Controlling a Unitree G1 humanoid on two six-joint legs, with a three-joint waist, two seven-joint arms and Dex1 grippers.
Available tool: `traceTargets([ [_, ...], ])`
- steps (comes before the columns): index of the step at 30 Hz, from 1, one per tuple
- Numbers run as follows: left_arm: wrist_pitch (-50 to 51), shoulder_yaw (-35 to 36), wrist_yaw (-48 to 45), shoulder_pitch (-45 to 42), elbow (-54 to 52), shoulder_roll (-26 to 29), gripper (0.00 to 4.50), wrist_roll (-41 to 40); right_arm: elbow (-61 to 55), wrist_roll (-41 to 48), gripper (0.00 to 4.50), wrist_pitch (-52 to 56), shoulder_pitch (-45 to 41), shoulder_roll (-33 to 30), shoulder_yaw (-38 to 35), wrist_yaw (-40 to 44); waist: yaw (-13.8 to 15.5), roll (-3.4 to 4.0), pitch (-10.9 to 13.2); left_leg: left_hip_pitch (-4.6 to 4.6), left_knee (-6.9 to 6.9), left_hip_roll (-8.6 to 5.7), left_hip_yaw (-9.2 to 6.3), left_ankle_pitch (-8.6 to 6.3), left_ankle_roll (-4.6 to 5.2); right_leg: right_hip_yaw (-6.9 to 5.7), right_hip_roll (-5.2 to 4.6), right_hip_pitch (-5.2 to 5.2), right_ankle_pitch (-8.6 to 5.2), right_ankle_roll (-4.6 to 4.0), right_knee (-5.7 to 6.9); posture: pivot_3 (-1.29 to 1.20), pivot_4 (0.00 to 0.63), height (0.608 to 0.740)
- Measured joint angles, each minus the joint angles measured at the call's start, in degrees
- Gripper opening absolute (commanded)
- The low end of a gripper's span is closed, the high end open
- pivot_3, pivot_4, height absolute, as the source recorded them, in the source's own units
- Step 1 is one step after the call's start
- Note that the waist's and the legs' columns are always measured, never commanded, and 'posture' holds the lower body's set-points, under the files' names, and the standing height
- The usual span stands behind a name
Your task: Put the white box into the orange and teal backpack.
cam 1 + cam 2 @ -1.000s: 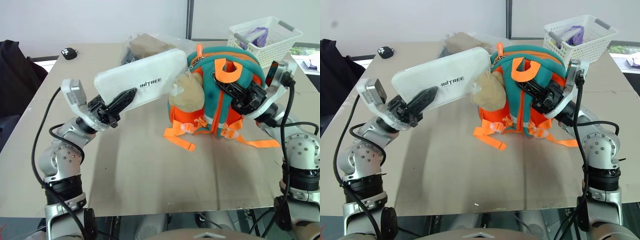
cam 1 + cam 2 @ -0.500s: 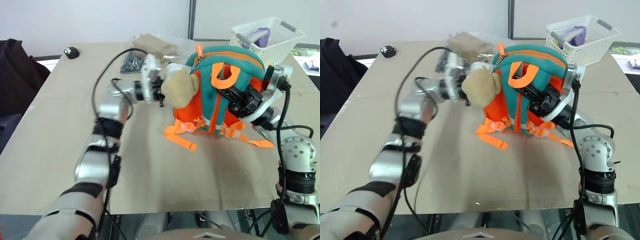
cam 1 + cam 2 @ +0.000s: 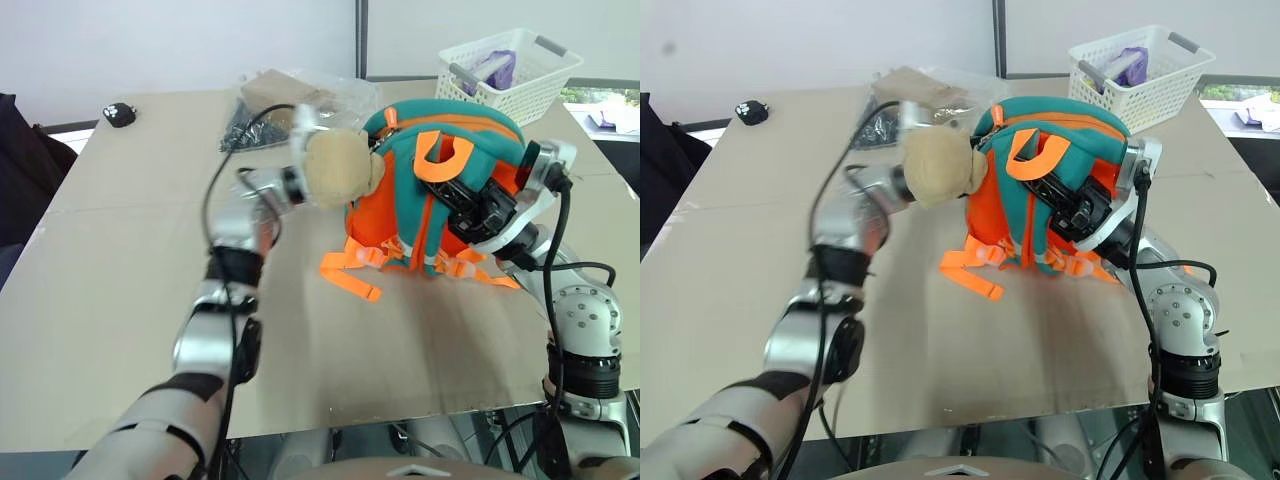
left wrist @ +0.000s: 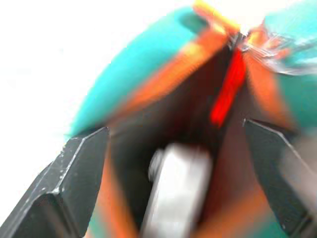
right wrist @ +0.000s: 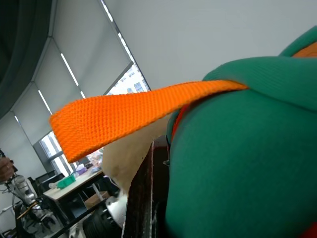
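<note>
Small rounded orange fabric backpack with teal trim (image 3: 440,200) stands upright mid-table, toward the right side, on the flat beige tabletop (image 3: 120,300). Tan plush lump (image 3: 338,168) hangs on its left flank; loose orange webbing straps (image 3: 352,275) trail on the near side.

Left gripper (image 4: 178,163) is at the bag's open top edge: wrist view looks into the dark orange-lined opening, both black fingers (image 4: 74,183) spread wide with nothing between them. In the head views the left arm reaches across from the near left, its end hidden behind the plush lump.

Flat white plastic box (image 4: 176,191): a blurred pale rounded shape sits down inside the opening, between and beyond the left fingers; probably the box, can't confirm lettering.

Right gripper (image 3: 470,205) is on the backpack's right side, pinched shut on the fabric beside the orange webbing loop (image 5: 143,116) near the top, holding the bag.

White lattice basket with grey handles (image 3: 505,75) far right. Clear plastic bag of items (image 3: 275,95) far centre-left. Small black object (image 3: 118,113) far left.
</note>
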Motion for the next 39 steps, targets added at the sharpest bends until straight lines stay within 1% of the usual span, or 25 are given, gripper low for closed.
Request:
traceTargets([
  [1,3.98,3.10,2.57,3.14,-5.55,1.98,4.46,-3.09,-0.04,-0.02,0.00,-0.04,0.12,-0.06,0.03,-0.02,0.03,0.00,0.00,0.00,0.01,0.00,0.01,0.00,0.00,0.02,0.00,0.00,0.00,0.00,0.00,0.00,0.150,0.740],
  [4,11.50,9.32,8.56,9.35,-17.11,5.38,4.46,-9.75,-0.02,-0.09,0.00,-0.11,0.29,-0.19,-0.08,-0.06,0.77,0.00,0.00,0.01,0.04,-0.07,-0.02,0.00,0.00,0.00,-0.07,0.04,0.00,0.00,-0.02,0.00,0.150,0.740],
  [6,15.49,12.18,12.98,13.31,-24.16,5.96,4.46,-13.61,0.06,-0.49,0.00,-0.18,0.31,-0.19,-0.02,-0.01,1.40,-0.01,-0.01,0.00,0.08,-0.11,-0.05,0.00,0.00,-0.04,-0.11,0.08,0.03,0.04,-0.08,0.00,0.150,0.740],
  [8,17.87,12.59,16.73,15.79,-29.81,4.98,4.46,-16.50,0.19,-0.86,0.00,-0.22,0.24,-0.11,0.09,0.10,2.22,-0.01,-0.01,0.00,0.11,-0.13,-0.05,0.00,0.00,-0.04,-0.11,0.12,0.05,0.06,-0.09,0.00,0.150,0.740],
  [11,19.25,11.14,20.45,16.29,-35.04,2.23,4.46,-19.74,0.61,-1.19,0.00,-0.22,-0.17,0.26,0.58,0.27,2.44,-0.02,-0.02,0.01,0.14,-0.13,0.00,0.00,0.00,-0.03,-0.08,0.13,0.10,0.01,-0.10,0.00,0.150,0.740],
  [13,19.35,8.95,21.67,16.31,-37.33,1.46,4.46,-20.31,1.25,-1.31,0.00,-0.23,-0.39,0.57,0.71,0.50,2.24,-0.02,-0.02,0.07,0.11,-0.11,0.07,0.00,0.00,0.04,-0.04,0.13,0.10,0.00,-0.09,0.00,0.150,0.740],
  [15,19.31,5.64,22.30,16.42,-38.59,1.38,4.46,-20.03,1.39,-1.59,0.00,-0.23,-0.45,0.63,0.78,0.57,2.00,-0.01,-0.02,0.11,0.08,-0.06,0.15,0.00,-0.01,0.13,0.06,0.12,0.12,-0.03,-0.08,0.00,0.150,0.740],
  [18,18.62,0.63,22.23,17.42,-38.84,2.24,4.46,-16.81,1.42,-1.77,0.00,-0.23,-0.55,0.82,1.10,0.59,1.88,0.00,-0.03,0.15,0.05,-0.01,0.24,0.00,-0.01,0.22,0.17,0.10,0.15,-0.07,-0.08,0.00,0.150,0.740],
  [21,18.10,-0.69,21.19,18.19,-38.07,4.24,4.46,-14.92,1.42,-1.97,0.00,-0.26,-0.54,1.12,1.19,0.53,1.86,0.00,-0.03,0.15,0.05,0.02,0.26,0.00,-0.01,0.25,0.23,0.09,0.16,-0.09,-0.08,0.00,0.150,0.740],
  [22,17.99,-0.90,20.49,18.53,-37.99,4.95,3.95,-14.91,1.41,-2.05,0.00,-0.31,-0.54,1.30,1.21,0.49,1.89,0.00,-0.03,0.15,0.05,0.02,0.26,0.00,-0.01,0.25,0.23,0.09,0.16,-0.09,-0.08,0.00,0.150,0.740],
  [24,18.12,-1.58,18.73,19.32,-37.90,6.48,3.26,-14.93,1.41,-2.24,0.00,-0.41,-0.54,1.58,1.22,0.42,1.94,0.00,-0.03,0.14,0.05,0.01,0.27,0.00,-0.01,0.25,0.23,0.09,0.16,-0.09,-0.09,0.00,0.150,0.740],
  [25,18.10,-1.91,17.49,20.06,-37.83,7.25,2.81,-14.94,1.40,-2.34,0.00,-0.52,-0.53,1.74,1.23,0.39,1.93,0.00,-0.03,0.15,0.05,0.01,0.28,0.00,-0.01,0.25,0.23,0.09,0.16,-0.09,-0.09,0.00,0.150,0.740],
  [27,17.97,-1.91,16.23,21.06,-37.49,7.46,1.85,-15.14,1.40,-2.55,0.00,-0.65,-0.52,1.80,1.24,0.34,1.95,0.00,-0.03,0.14,0.05,0.01,0.26,0.00,-0.01,0.24,0.22,0.09,0.16,-0.09,-0.09,0.00,0.150,0.740],
  [30,17.11,-1.86,15.41,21.08,-36.73,7.46,0.55,-15.13,1.36,-3.06,0.00,-0.81,-0.45,1.91,1.32,0.30,1.98,0.01,-0.03,0.15,0.05,0.01,0.27,0.00,-0.01,0.25,0.21,0.09,0.16,-0.09,-0.09,0.00,0.150,0.740],
  [31,16.31,-1.86,15.15,21.04,-36.01,7.46,0.30,-14.87,1.34,-3.17,0.00,-0.85,-0.41,1.95,1.35,0.25,1.96,0.01,-0.03,0.16,0.05,0.01,0.28,0.00,-0.01,0.25,0.21,0.09,0.16,-0.09,-0.09,0.00,0.150,0.740],
  [32,15.47,-1.88,15.12,21.01,-35.17,7.43,0.21,-14.22,1.34,-3.23,0.00,-0.86,-0.37,1.99,1.39,0.20,1.95,0.01,-0.03,0.16,0.05,0.02,0.28,0.00,-0.01,0.25,0.21,0.09,0.16,-0.10,-0.09,0.00,0.150,0.740],
  [36,11.23,-1.61,18.03,19.79,-28.89,6.18,0.21,-10.54,1.34,-3.61,0.00,-0.93,-0.33,2.40,1.78,0.01,1.97,0.01,-0.03,0.16,0.06,0.02,0.28,0.00,-0.01,0.25,0.21,0.09,0.18,-0.11,-0.09,0.00,0.150,0.740],
  [38,9.95,-2.67,18.55,19.66,-26.51,7.91,0.21,-7.25,1.34,-3.71,0.00,-0.94,-0.33,2.40,1.81,0.00,1.91,0.01,-0.04,0.17,0.04,0.02,0.30,0.00,-0.01,0.25,0.23,0.09,0.18,-0.11,-0.09,0.00,0.150,0.740],
  [39,8.03,-5.32,18.78,19.63,-24.34,10.52,0.21,-2.70,1.34,-3.74,0.00,-1.00,-0.32,2.40,1.81,0.01,1.91,0.01,-0.04,0.20,0.04,0.01,0.30,0.00,-0.01,0.24,0.23,0.09,0.18,-0.11,-0.08,0.00,0.150,0.740],
])
